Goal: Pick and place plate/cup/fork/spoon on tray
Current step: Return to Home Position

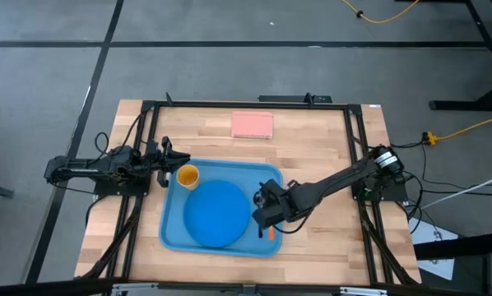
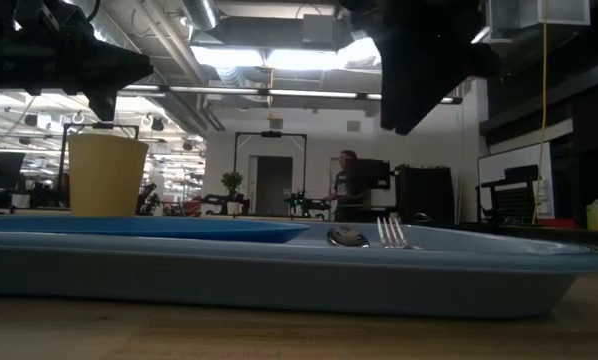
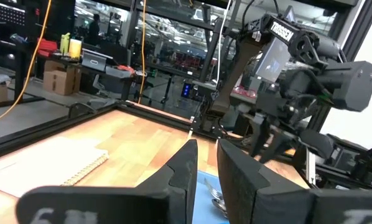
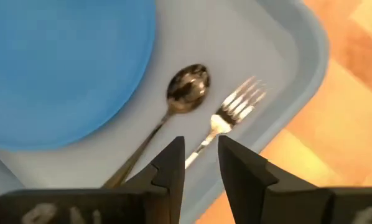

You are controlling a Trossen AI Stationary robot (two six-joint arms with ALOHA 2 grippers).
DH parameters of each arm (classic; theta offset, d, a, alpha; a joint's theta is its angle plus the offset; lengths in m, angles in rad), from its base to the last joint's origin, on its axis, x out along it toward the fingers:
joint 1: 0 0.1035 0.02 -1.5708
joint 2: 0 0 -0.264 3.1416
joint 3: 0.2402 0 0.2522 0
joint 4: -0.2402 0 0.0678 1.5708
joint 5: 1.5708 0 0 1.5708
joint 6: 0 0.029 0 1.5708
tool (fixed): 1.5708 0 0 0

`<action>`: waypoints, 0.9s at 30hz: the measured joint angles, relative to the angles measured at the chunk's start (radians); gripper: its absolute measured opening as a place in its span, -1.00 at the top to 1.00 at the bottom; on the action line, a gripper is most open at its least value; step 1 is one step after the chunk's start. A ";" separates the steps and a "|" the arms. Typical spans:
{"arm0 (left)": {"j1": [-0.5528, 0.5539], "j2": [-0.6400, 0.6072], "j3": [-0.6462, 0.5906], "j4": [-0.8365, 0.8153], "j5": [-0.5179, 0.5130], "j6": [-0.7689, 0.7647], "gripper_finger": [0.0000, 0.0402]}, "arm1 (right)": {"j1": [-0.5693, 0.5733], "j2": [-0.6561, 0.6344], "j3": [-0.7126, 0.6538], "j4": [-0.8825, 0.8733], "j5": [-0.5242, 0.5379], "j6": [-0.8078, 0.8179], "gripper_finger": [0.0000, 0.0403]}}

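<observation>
Closest to the low camera, the tray's (image 2: 279,275) raised rim is seen, filling the width of the view.
- On the tray, the cup (image 2: 107,175) is seen upright at its left rear corner. The plate (image 1: 217,212) is laid flat near the tray's middle, its edge right up against the cup.
- The spoon (image 4: 186,87) and the fork (image 4: 239,102) are laid side by side on the tray floor, right of the plate. The spoon's bowl is just beside the plate's edge, and the fork is on the side nearer the tray wall. The fork's orange handle end is glimpsed in the high view, beside the right arm.
- The right gripper (image 4: 201,143) is held above spoon and fork. Its fingers are drawn almost together with only a narrow slit between them. Nothing is gripped.
- The left gripper (image 3: 206,146) is parked off the tray's left edge, near the cup. Its fingers are likewise nearly closed, and nothing is held.
- A pink pad (image 1: 252,125) is noted on the bare wood behind the tray, well apart from it.
- A person (image 2: 346,185) is seen far back in the room.
</observation>
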 joint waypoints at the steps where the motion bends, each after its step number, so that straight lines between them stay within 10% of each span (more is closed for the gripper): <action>1: 0.000 0.000 0.000 0.000 0.000 0.000 0.73 | 0.000 -0.008 0.000 -0.011 0.003 0.000 0.49; 13: 0.000 0.000 0.000 0.000 0.000 0.000 0.73 | 0.006 -0.079 -0.054 -0.011 0.103 -0.280 0.49; 27: 0.000 0.000 0.000 0.000 0.000 0.000 0.73 | -0.014 -0.445 -0.682 0.558 0.044 -0.232 0.49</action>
